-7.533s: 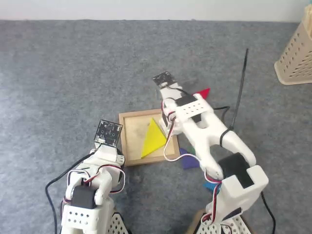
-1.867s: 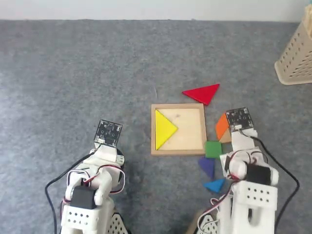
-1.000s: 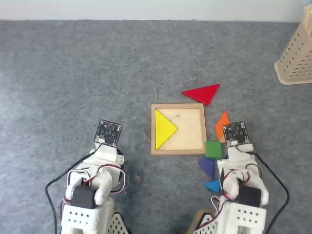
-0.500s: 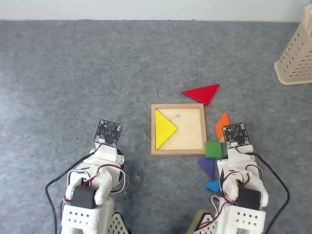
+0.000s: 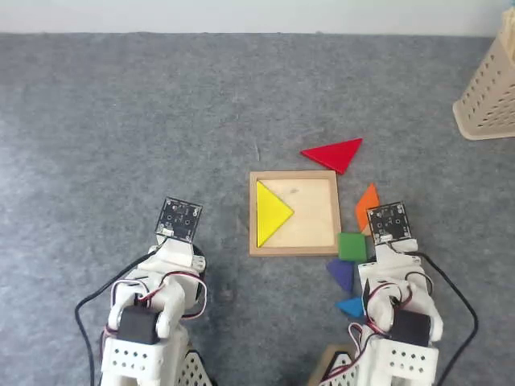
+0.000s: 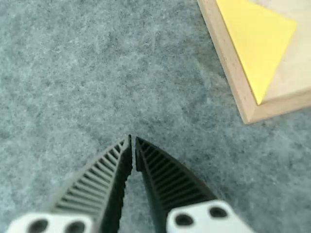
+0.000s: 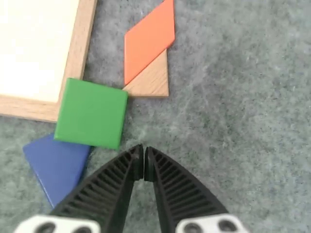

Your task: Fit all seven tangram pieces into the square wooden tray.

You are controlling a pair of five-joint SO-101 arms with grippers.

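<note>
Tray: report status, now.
Left hand, right hand shut, empty. Tray holds yellow triangle only. Green square against its corner, red triangle outside.

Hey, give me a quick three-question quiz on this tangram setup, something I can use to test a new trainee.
1. True or false: the yellow triangle lies inside the wooden tray.
2. Where does the red triangle lie? A: past the tray's far edge, away from the arms. B: between the tray and the arms. C: inside the tray.
3. Fill in: the left pincer and the right pincer are both ____ and hold nothing.

Key: 1 true; 2 A; 3 shut.
</note>
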